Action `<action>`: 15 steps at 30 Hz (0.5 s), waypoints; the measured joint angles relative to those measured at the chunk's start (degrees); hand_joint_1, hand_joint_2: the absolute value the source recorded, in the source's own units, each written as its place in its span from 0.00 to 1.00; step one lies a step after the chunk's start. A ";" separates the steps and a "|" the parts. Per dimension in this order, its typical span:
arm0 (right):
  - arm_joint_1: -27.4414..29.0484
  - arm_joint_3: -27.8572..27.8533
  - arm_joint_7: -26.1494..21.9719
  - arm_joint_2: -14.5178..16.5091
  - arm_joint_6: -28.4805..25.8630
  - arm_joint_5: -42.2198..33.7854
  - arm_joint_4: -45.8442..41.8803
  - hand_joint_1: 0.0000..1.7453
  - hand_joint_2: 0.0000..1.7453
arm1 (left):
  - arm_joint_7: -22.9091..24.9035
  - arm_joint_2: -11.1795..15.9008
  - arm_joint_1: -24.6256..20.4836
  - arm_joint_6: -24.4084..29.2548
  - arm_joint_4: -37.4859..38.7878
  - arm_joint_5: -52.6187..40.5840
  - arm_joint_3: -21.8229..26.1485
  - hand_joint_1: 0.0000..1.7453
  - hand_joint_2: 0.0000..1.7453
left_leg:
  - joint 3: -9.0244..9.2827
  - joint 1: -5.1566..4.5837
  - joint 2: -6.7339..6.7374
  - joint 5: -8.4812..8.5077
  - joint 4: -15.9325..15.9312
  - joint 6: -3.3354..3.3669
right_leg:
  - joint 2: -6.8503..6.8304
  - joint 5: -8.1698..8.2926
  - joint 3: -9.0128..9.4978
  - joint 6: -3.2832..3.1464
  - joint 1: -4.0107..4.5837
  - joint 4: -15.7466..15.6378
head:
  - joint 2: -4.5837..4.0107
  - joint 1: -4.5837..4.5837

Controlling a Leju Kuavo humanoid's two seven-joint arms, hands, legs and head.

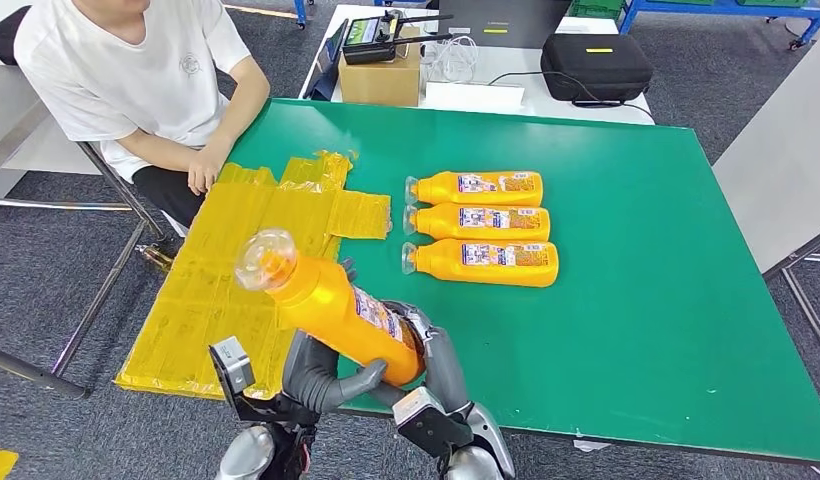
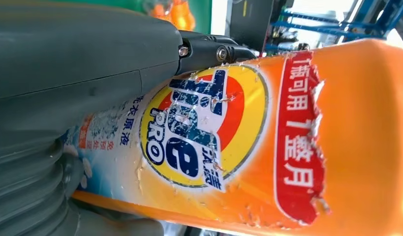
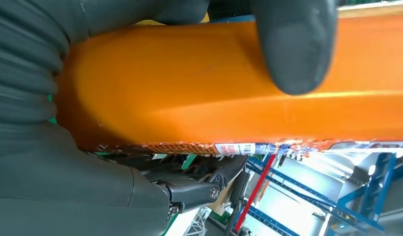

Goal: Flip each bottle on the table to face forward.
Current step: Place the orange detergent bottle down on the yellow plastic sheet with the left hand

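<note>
Orange bottle (image 1: 331, 308), clear cap toward upper left of frame, label torn; my left hand (image 1: 321, 378) and right hand (image 1: 436, 355) both grip its base

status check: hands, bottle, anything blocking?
Left hand and right hand both grip the raised orange bottle, cap end tilted up. Three bottles lie in a row on green table. Nothing blocking.
</note>
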 joint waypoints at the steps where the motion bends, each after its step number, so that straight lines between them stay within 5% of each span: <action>1: -0.06 0.09 -0.07 0.00 0.00 0.03 0.22 0.75 1.00 | 0.50 0.01 -0.07 -0.64 0.15 0.55 0.04 1.00 1.00 | 0.00 0.00 0.00 0.00 0.00 0.00 | 0.00 0.00 0.00 0.00 0.00 0.00 | 0.00 0.00; 4: -0.26 0.33 -0.42 -0.01 0.10 0.13 0.91 0.07 1.00 | 1.70 0.04 -0.30 -2.71 0.77 1.59 0.07 1.00 1.00 | 0.00 0.00 0.00 0.00 0.00 0.00 | 0.00 0.00 0.00 0.00 0.00 0.00 | 0.00 0.02; 9: -0.33 0.46 -0.91 -0.02 0.46 0.01 1.92 0.00 1.00 | 2.76 0.22 -0.89 -7.80 2.31 6.26 0.69 1.00 1.00 | -0.01 0.00 0.00 0.00 0.00 0.00 | 0.00 0.00 -0.01 0.00 0.00 0.00 | 0.00 0.01; 13: -0.36 0.45 -0.89 -0.01 0.51 0.04 2.33 0.00 0.00 | 3.39 0.43 -0.91 -9.75 2.97 8.66 1.10 1.00 1.00 | -0.01 0.00 0.00 0.00 0.00 0.00 | 0.00 0.00 -0.01 0.00 0.00 0.00 | 0.00 -0.01; 15: -0.36 0.43 -0.79 -0.02 0.42 0.30 2.47 0.00 0.00 | 3.56 0.48 -0.91 -9.92 3.18 9.00 1.29 1.00 1.00 | -0.01 0.00 0.00 0.00 0.00 0.00 | 0.00 0.00 -0.01 0.00 0.00 0.00 | 0.00 0.01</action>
